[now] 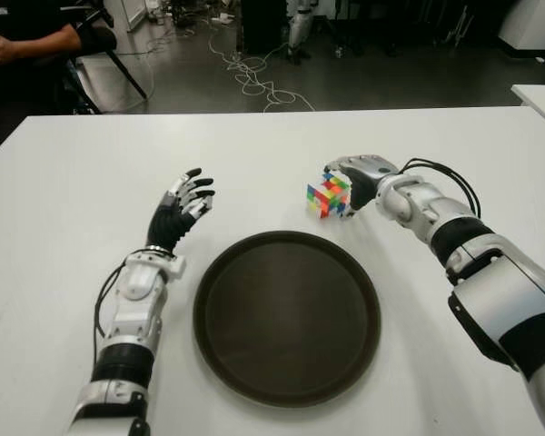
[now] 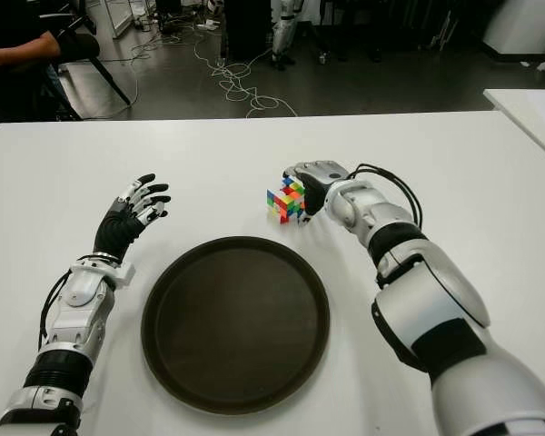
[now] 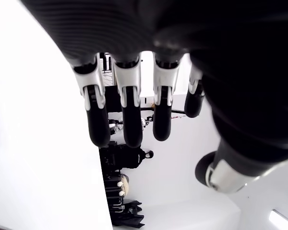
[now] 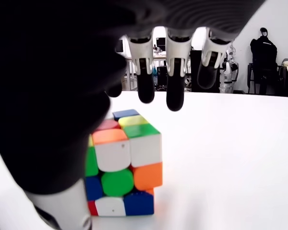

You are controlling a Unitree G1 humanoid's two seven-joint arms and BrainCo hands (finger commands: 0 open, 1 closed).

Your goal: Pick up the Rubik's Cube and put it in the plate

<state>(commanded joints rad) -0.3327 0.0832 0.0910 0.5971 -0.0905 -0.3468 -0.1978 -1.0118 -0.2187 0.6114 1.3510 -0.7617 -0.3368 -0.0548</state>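
Cube (image 1: 328,193) sits on tabletop (image 1: 73,182) just past plate (image 1: 286,318). R hand (image 4: 165,91) over it, fingers wide, not gripping yet. L hand (image 1: 183,207) idle, open. Cube's light, rigid, slick plastic; pinch opposite flat faces.

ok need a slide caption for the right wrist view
Right hand open beside the Rubik's Cube on the white table, fingers not yet closed on it.
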